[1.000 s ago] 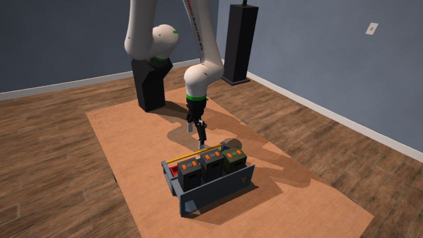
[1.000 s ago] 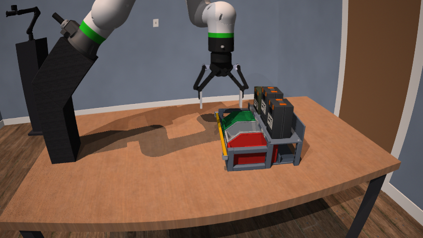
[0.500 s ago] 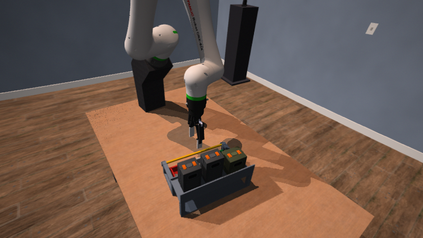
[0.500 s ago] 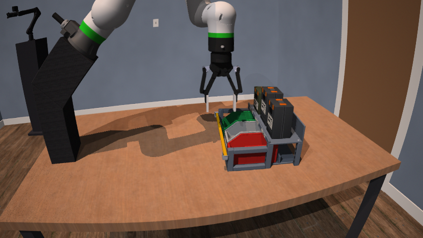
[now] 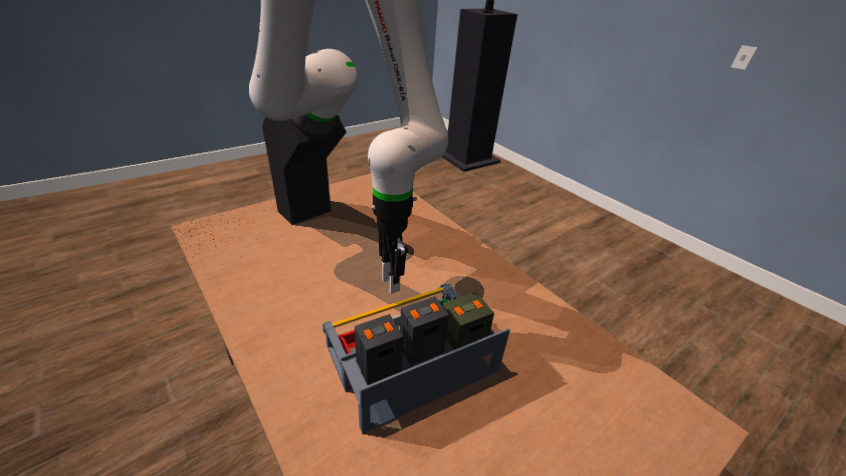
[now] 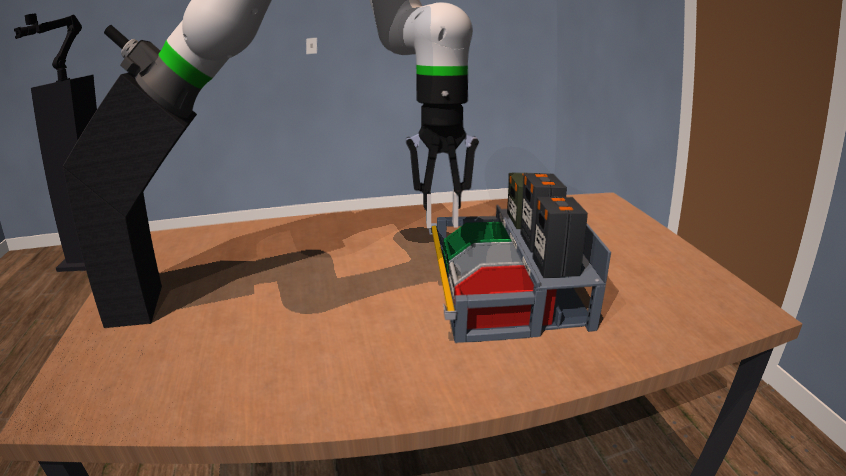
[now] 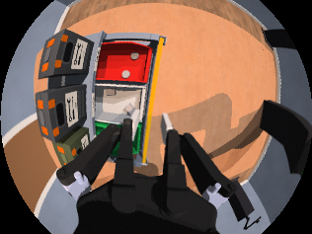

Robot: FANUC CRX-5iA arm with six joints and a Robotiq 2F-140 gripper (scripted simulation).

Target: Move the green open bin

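Green bin (image 6: 486, 232) (image 7: 132, 147) still on the shelf (image 6: 537, 312) (image 7: 104, 38), end slot, next to the grey bin (image 6: 489, 254) (image 7: 117, 111). Gripper (image 5: 391, 285) (image 6: 442, 224) (image 7: 150, 117) points down at that end, fingers part-open, nothing between them. Yellow bar (image 5: 387, 306) (image 6: 443, 269) (image 7: 154, 93) runs along the open fronts (tight edge there). Dark cases (image 5: 378, 349) (image 6: 560, 236) (image 7: 61, 110) stand behind; bare table top (image 5: 266, 319) (image 6: 283, 367) (image 7: 202, 63) on the bar's other side.

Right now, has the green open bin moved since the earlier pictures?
No, the green open bin stays beside the gray open bin, behind the yellow bar.
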